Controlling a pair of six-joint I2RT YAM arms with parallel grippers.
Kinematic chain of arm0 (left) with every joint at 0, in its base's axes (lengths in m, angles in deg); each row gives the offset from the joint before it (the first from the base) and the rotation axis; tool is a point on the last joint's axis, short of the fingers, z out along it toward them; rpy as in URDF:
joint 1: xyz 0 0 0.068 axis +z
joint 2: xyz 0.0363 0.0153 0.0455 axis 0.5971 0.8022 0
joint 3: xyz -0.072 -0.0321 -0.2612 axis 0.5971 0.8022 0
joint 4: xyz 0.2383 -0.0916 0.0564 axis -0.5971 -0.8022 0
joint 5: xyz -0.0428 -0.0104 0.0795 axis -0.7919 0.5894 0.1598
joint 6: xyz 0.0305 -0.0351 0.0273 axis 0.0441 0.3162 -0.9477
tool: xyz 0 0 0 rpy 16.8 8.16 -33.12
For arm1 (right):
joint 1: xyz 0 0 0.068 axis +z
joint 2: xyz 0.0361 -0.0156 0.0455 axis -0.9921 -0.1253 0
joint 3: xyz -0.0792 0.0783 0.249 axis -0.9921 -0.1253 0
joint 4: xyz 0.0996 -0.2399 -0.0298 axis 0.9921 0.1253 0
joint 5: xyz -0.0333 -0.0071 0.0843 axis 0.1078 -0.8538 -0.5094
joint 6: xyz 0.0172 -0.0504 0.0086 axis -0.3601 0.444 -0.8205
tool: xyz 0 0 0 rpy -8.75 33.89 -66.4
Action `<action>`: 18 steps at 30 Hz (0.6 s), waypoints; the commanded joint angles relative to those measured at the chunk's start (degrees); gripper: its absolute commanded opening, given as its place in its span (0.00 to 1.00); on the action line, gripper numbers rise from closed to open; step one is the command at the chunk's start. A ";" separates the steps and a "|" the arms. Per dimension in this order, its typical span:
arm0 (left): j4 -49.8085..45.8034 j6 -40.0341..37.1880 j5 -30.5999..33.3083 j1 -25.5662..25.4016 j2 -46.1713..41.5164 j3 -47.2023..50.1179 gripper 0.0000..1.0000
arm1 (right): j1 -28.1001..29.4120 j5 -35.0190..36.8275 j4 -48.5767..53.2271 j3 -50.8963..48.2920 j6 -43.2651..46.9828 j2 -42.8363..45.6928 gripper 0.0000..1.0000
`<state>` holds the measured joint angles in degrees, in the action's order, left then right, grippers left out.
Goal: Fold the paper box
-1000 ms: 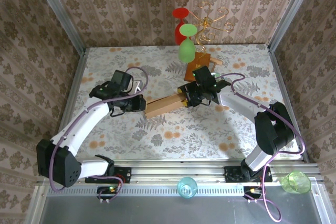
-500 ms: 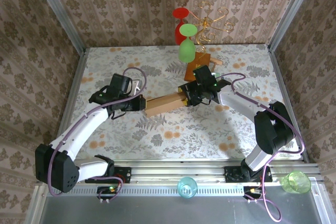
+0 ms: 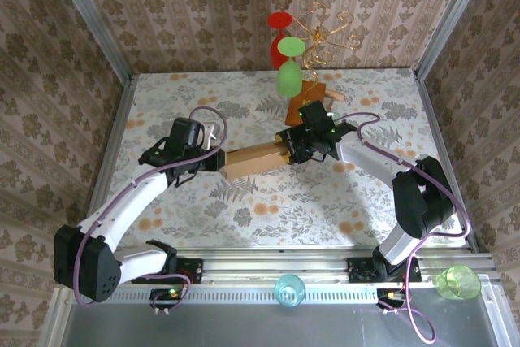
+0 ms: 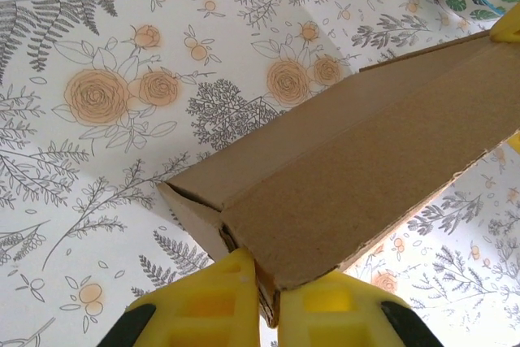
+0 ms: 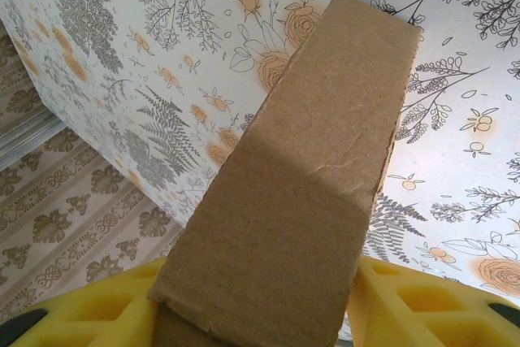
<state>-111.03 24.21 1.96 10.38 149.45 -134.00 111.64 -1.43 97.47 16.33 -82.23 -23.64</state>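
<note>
Floral-printed tabletop [image 3: 268,217] stretched beneath the paper box [image 3: 253,160], collapsed into a long narrow bundle reaching leftward from the orange-brown board [image 3: 302,103]. The left jaws pinched the end farther from the board, and the right jaws clamped the end just beside it. Gripping both ends probably kept the creased panels from springing open while a fold was pressed.

Left tool [image 3: 219,160] and right tool [image 3: 287,150] clamp paper box [image 3: 253,160].

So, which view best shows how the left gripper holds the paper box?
Left wrist: the left gripper pinches the paper box by its end. Top external shows this small; right wrist shows its other end.
</note>
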 commanded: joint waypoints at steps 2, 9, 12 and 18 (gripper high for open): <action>-3.86 -0.70 0.53 -1.73 2.61 4.24 0.11 | 0.61 -0.62 1.62 1.02 0.58 -1.39 0.54; -1.10 -0.30 3.73 -3.59 3.41 6.56 0.10 | 0.19 -0.72 1.82 1.81 1.64 -1.17 0.64; -0.37 -0.14 5.11 -4.34 4.15 6.93 0.10 | -0.21 -0.58 -0.01 1.45 1.72 -0.16 0.67; 0.40 0.12 6.66 -5.09 5.63 6.47 0.10 | -1.20 -1.04 -0.89 1.48 3.39 2.10 0.71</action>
<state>-100.65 24.04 8.73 6.34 151.52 -131.03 110.94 -1.98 96.78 16.55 -80.37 -23.84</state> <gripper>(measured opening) 0.104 0.707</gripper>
